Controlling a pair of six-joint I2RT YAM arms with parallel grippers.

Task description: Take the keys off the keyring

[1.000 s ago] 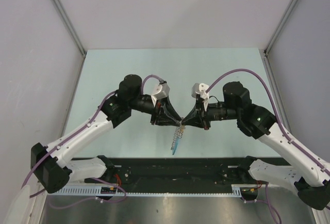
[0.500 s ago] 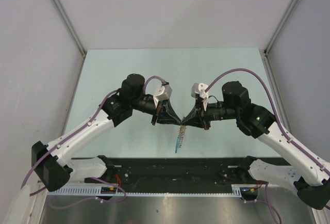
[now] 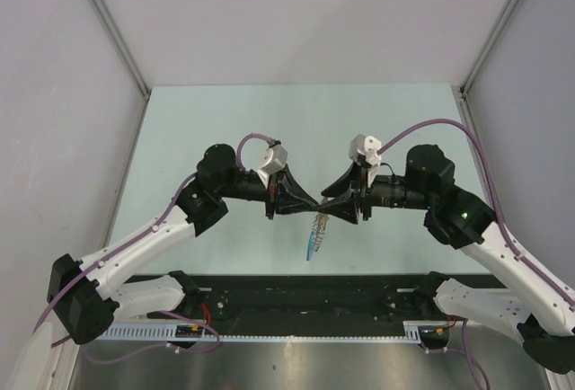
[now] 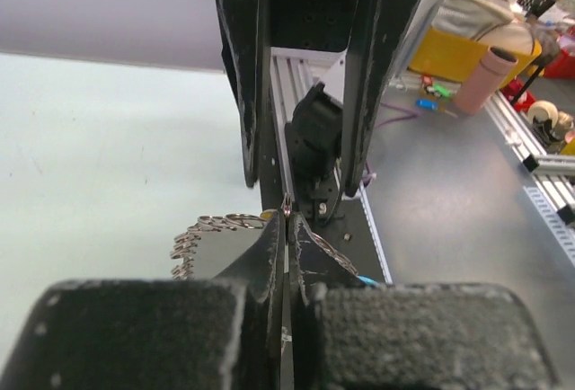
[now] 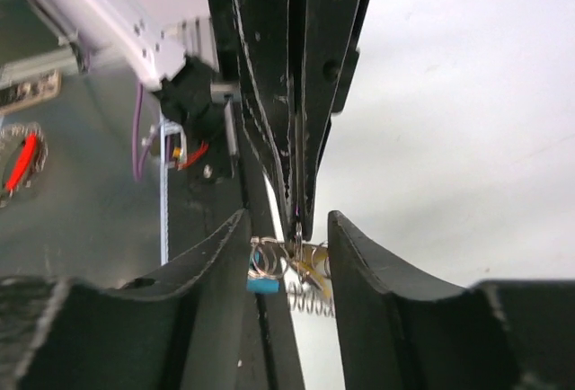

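The keys (image 3: pixel 316 233) hang in the air between my two grippers, a silvery bunch with a blue piece (image 3: pixel 310 250) at the bottom. My left gripper (image 3: pixel 314 208) is shut on the thin keyring (image 4: pixel 287 204) at its fingertips. Silvery links (image 4: pixel 205 226) trail to the left and the blue piece (image 4: pixel 367 279) peeks out on the right. My right gripper (image 3: pixel 331 211) is open. Its fingers (image 5: pixel 218 264) stand on either side of the bunch (image 5: pixel 301 260) and the blue piece (image 5: pixel 264 284) without touching them. The left gripper's shut tips come down between them onto the ring.
The pale green table (image 3: pixel 180 129) lies below, walled by grey panels on three sides. A black rail (image 3: pixel 305 296) with the arm bases runs along the near edge. Purple cables (image 3: pixel 440 125) loop over both arms.
Both wrists have turned and the arms' elbows have swung outward. The meeting point of the tips and the hanging bunch have risen slightly.
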